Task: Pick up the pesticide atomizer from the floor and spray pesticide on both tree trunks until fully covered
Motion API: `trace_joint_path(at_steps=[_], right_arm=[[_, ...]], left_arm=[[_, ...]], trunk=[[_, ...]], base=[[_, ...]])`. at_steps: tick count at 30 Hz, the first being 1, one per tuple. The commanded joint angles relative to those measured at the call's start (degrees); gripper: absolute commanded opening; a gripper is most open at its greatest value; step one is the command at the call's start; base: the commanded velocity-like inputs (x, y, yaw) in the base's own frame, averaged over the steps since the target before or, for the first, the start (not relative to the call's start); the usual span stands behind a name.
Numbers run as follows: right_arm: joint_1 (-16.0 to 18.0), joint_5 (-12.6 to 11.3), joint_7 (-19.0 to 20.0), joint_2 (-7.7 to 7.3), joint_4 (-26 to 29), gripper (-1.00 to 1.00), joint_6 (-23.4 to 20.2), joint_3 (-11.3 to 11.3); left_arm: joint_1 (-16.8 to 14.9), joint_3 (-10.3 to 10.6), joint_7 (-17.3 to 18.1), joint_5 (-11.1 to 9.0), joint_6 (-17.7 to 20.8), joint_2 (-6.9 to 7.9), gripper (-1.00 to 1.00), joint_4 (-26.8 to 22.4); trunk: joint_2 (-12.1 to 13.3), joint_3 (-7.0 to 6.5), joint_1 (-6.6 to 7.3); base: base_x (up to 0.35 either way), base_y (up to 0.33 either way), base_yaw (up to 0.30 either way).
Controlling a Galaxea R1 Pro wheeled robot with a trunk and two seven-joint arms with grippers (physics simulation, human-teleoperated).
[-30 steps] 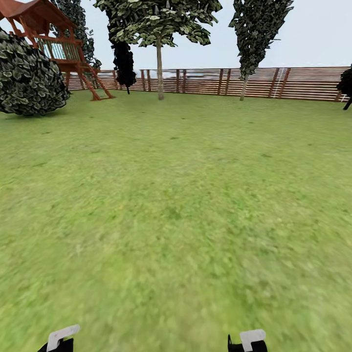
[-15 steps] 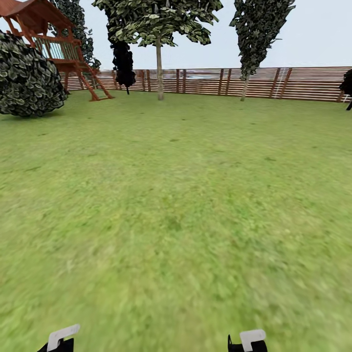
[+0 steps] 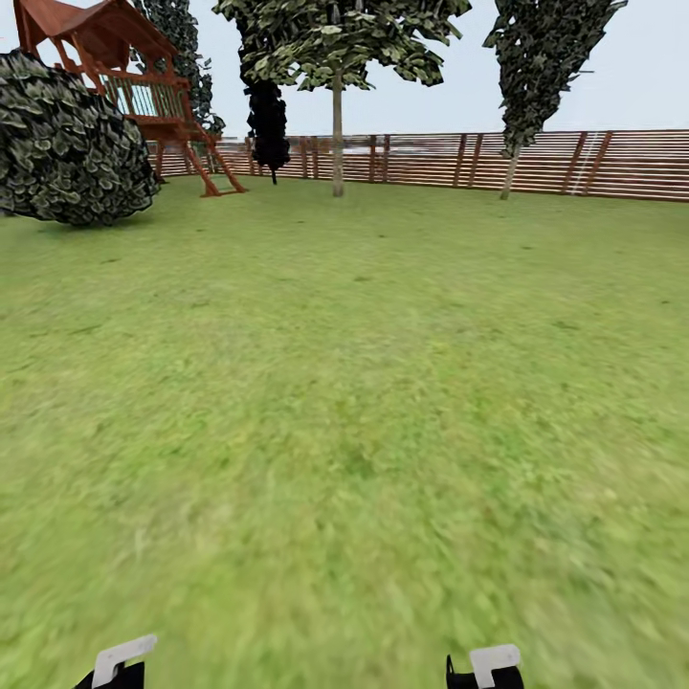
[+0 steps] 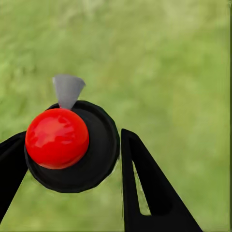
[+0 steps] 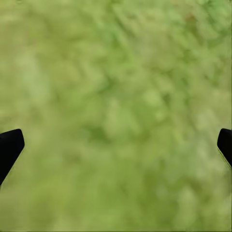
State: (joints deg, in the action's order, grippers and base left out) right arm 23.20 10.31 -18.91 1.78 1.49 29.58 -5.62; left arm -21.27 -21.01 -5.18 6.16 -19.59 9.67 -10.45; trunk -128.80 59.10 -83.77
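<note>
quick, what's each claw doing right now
left claw: shut on the black round atomizer with the red ball top
right claw: open, nothing between its fingers, above the green grass

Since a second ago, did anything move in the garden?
Only the camera turned left: the playhouse, bush and fence all slid right together. The left hand has kept hold of the red-topped atomizer; the right hand stays open over grass.

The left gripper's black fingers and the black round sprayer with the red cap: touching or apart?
Touching. In the left wrist view, both black fingers press against the black round sprayer with the red cap, with no grass between them.
</note>
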Motion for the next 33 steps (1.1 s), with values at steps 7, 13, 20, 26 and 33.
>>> trace_joint_path(at_steps=[7, 13, 20, 26, 33], right_arm=[[0.0, 0.0, 0.0, -0.02, 0.0, 1.00, 0.0, 0.0], [0.0, 0.0, 0.0, -0.02, 0.0, 1.00, 0.0, 0.0], [0.0, 0.0, 0.0, -0.02, 0.0, 1.00, 0.0, 0.0], [0.0, 0.0, 0.0, -0.02, 0.0, 1.00, 0.0, 0.0], [0.0, 0.0, 0.0, -0.02, 0.0, 1.00, 0.0, 0.0]], left_arm=[[0.0, 0.0, 0.0, 0.0, 0.1, -0.04, -1.00, 0.0], [0.0, 0.0, 0.0, 0.0, 0.1, -0.09, -1.00, 0.0], [0.0, 0.0, 0.0, 0.0, 0.1, -0.09, -1.00, 0.0], [0.0, -0.1, 0.0, 0.0, 0.1, -0.09, -1.00, 0.0], [0.0, -0.1, 0.0, 0.0, 0.1, -0.09, -1.00, 0.0]], trunk=[[0.0, 0.00, 0.00], [0.0, 0.00, 0.00], [0.0, 0.00, 0.00], [0.0, 0.00, 0.00], [0.0, 0.00, 0.00]], base=[[0.337, 0.000, 0.001], [0.337, 0.000, 0.000], [0.337, 0.000, 0.000], [0.337, 0.000, 0.000], [0.337, 0.000, 0.000]])
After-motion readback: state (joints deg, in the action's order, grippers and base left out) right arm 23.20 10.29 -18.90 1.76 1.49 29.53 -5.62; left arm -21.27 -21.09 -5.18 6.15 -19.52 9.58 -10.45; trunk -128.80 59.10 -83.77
